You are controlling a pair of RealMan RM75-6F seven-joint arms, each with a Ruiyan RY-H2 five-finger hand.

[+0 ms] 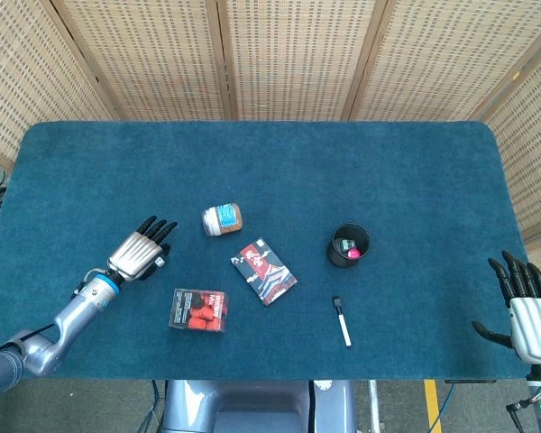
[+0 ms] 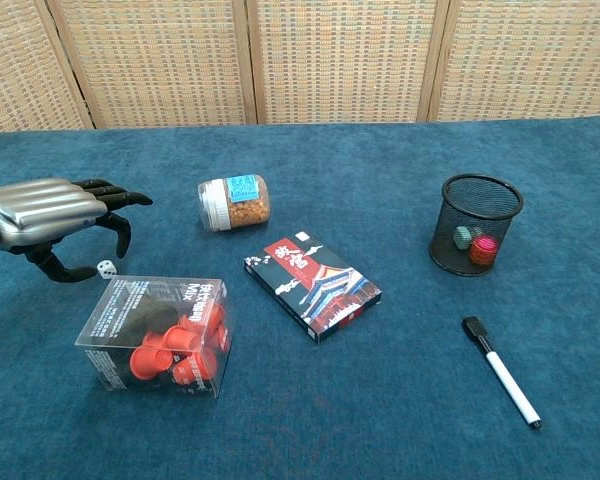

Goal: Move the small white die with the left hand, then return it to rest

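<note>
The small white die (image 2: 106,268) lies on the blue table cloth just behind the clear box. My left hand (image 2: 58,216) hovers over it with fingers spread and curved down, thumb to the die's left and fingers to its right, not touching it. In the head view the left hand (image 1: 142,253) covers only a small part of the die (image 1: 162,262), which peeks out at its right edge. My right hand (image 1: 527,311) hovers open at the table's front right corner, far from the die.
A clear box of red pieces (image 2: 160,335) stands just in front of the die. A lying jar (image 2: 235,202), a card pack (image 2: 312,283), a black mesh cup (image 2: 476,225) and a marker (image 2: 502,371) are spread to the right.
</note>
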